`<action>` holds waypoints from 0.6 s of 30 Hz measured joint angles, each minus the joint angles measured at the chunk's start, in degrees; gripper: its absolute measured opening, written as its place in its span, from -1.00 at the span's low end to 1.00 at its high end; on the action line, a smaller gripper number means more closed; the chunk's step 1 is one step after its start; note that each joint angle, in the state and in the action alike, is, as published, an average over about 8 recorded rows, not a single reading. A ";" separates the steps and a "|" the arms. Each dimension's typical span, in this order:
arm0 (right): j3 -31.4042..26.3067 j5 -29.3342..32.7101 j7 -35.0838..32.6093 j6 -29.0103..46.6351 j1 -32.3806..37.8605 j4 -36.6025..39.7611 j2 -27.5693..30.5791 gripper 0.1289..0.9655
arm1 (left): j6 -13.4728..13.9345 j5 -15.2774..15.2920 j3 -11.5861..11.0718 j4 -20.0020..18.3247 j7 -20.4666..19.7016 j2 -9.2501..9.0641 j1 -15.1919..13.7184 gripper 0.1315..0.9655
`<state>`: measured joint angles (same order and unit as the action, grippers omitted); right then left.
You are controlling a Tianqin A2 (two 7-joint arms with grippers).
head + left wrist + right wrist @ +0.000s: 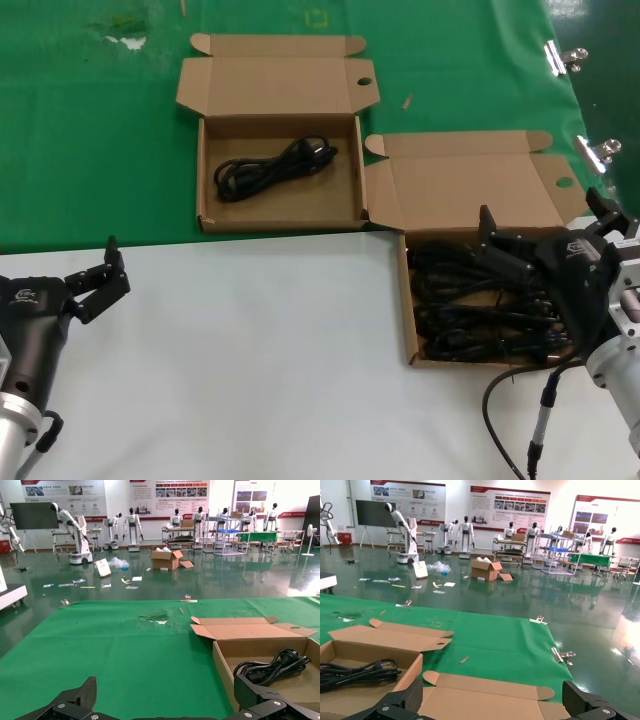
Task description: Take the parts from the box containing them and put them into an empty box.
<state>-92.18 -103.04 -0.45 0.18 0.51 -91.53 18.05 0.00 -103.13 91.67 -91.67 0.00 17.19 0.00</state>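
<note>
Hovering: right pincer [520, 250], fingers apart, directly over cable pile [470, 310] in full box [404, 300] at table's right edge. Cables' long axis left-right. Second box [205, 170] further left, one cable [270, 167] inside. Left pincer [98, 285] apart, idle, well away.

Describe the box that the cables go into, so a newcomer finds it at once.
On the table stand two open cardboard boxes. The target box is the farther one, on the robot's left. It holds a single coiled cable, while the near box under the right tool is packed with cables.
</note>
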 joint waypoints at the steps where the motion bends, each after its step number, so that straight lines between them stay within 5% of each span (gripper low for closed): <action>1: 0.00 0.00 0.00 0.00 0.00 0.00 0.00 1.00 | 0.00 0.00 0.00 0.00 0.00 0.00 0.00 1.00; 18: 0.00 0.00 0.00 0.00 0.00 0.00 0.00 1.00 | 0.00 0.00 0.00 0.00 0.00 0.00 0.00 1.00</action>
<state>-92.18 -103.04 -0.45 0.18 0.51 -91.53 18.05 0.00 -103.13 91.67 -91.67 0.00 17.19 0.00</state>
